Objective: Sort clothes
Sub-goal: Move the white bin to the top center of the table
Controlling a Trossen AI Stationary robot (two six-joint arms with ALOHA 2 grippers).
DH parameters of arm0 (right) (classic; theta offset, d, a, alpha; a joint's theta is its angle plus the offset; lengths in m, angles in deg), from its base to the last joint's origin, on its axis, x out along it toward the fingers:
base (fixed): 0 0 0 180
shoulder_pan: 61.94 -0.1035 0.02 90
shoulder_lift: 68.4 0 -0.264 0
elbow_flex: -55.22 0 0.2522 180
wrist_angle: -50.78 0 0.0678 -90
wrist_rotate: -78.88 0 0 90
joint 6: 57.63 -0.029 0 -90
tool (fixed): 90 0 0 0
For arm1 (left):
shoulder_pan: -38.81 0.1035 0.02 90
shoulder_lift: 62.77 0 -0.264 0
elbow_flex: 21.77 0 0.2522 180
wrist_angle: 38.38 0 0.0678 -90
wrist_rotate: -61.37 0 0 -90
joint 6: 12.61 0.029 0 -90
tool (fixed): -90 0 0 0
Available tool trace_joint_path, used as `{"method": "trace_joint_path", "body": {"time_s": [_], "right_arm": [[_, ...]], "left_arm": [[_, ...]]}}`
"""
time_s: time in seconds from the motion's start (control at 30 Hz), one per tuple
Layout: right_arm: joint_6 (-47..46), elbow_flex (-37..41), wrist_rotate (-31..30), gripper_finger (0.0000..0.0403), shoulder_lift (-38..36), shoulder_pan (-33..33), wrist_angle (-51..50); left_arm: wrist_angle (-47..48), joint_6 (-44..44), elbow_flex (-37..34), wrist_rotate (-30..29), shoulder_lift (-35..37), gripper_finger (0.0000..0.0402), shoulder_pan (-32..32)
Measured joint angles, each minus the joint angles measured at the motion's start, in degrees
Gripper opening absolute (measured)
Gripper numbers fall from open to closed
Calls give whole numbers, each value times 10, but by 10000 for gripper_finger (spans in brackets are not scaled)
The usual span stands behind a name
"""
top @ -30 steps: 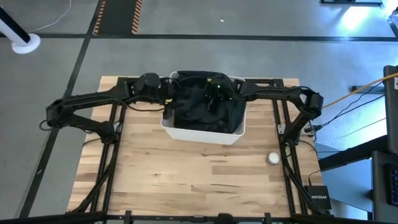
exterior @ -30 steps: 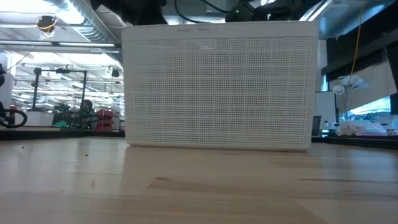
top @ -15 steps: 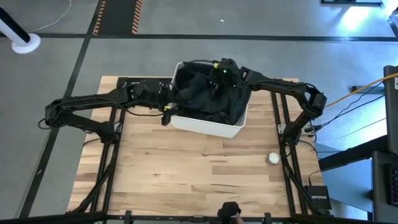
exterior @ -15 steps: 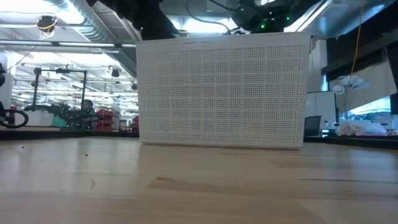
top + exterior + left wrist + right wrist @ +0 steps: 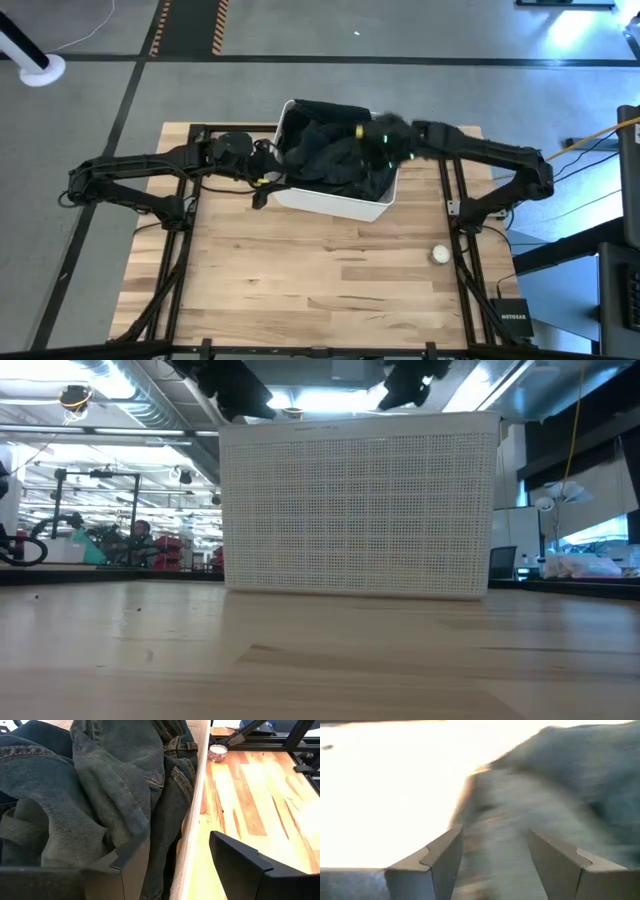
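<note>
Since half a second ago the right gripper [image 5: 372, 138] has swung out from the bin's middle toward its right-hand wall, while the white perforated bin [image 5: 330, 203] has stayed skewed on the table. Its fingers [image 5: 442, 857] are spread with nothing between them, dark cloth just ahead. The left gripper [image 5: 262, 185] sits at the bin's left wall, jaws wide and straddling the near wall, one finger [image 5: 127, 857] inside against the denim, the other outside over the wood; it holds no garment. The heaped dark clothes [image 5: 330, 150] fill the bin, jeans [image 5: 115, 785] draped against the near wall. The pile lies directly below and left of the right gripper, which I judge better placed to pick
</note>
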Motion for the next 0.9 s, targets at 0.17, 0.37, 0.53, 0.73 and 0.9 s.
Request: {"method": "trace_joint_path", "body": {"time_s": [0.17,0.37,0.53,0.73,0.9], "right_arm": [[-55,16,36,239,-4,-111,-64],[-139,40,-9,239,-4,-223,-76],[-148,84,-127,239,-4,-251,-108],[-119,103,-192,238,-4,-215,-95],[-82,103,-183,238,-7,-165,-41]], "left_arm": [[12,5,0,-9,2,203,0],[16,-3,0,-9,2,203,-1],[15,-2,0,-9,2,203,-4],[-4,-2,1,-9,2,203,-4],[-3,-4,1,-9,2,203,-5]]}}
